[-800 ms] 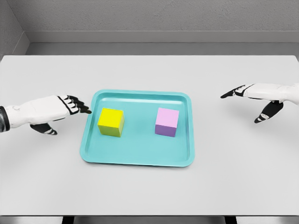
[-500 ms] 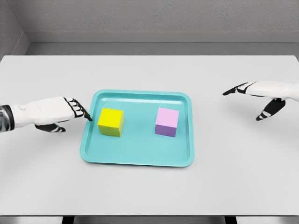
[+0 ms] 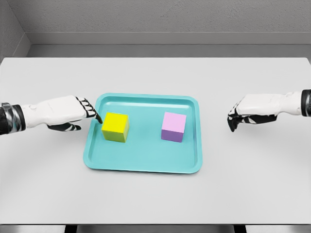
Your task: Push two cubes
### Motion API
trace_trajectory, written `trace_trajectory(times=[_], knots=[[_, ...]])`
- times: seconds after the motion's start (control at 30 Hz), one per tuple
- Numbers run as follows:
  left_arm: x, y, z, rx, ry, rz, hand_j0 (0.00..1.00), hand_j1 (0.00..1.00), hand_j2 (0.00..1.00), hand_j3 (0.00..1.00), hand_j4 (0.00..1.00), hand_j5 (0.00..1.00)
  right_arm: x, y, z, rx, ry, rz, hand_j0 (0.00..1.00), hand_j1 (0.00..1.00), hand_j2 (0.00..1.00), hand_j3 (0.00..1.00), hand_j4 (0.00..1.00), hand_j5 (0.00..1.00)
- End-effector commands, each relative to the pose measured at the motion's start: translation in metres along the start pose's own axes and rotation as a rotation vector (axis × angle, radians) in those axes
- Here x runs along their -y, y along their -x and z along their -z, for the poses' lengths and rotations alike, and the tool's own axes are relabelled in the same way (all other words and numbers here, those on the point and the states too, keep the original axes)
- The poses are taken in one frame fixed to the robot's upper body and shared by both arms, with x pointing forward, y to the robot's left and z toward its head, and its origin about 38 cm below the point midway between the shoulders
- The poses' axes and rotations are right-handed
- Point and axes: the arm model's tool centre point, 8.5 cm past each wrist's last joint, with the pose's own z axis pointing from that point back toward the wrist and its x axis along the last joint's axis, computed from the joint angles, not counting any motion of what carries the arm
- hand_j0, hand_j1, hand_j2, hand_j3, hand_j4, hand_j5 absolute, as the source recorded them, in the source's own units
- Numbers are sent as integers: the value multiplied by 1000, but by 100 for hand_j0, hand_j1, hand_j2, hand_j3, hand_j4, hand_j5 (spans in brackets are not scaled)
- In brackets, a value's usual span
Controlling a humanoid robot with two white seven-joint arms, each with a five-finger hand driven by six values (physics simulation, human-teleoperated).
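Note:
A yellow cube (image 3: 115, 126) stands in the left half of a teal tray (image 3: 144, 156). A pink cube (image 3: 173, 126) with a purple front face stands in the tray's right half. My left hand (image 3: 89, 110) reaches over the tray's left rim, fingers bent downward, its fingertips (image 3: 99, 119) at or just short of the yellow cube's left face. My right hand (image 3: 235, 116) hovers over the table right of the tray, fingers curled down, holding nothing, well apart from the pink cube.
The tray lies in the middle of a wide white table (image 3: 155, 194). A grey wall runs behind the table's far edge.
My left hand has moved right, up to the yellow cube's left side. My right hand has moved down and left toward the tray, its fingers bending from stretched out to curled. Neither cube has shifted.

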Motion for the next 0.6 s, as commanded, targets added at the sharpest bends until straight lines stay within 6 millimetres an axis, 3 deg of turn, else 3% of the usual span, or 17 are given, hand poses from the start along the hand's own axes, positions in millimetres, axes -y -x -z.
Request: trace_trajectory(times=[0.0,0.2,0.37,0.57], knots=[[4,-2,6,6,8,-6,71,71,71,71,71,71,2,-6,7,24,1,-6,16,16,16,16,16,16],[15,10,1,-28,35,-33,71,71,71,71,71,71,3,-17,40,63,-31,-68,16,16,16,16,16,16],[20,14,0,-42,45,-46,71,71,71,71,71,71,3,-21,53,78,-48,-94,15,15,15,15,15,15],[8,17,0,-45,25,-25,71,71,71,71,71,71,9,-36,84,119,-97,-175,15,15,15,15,15,15]])
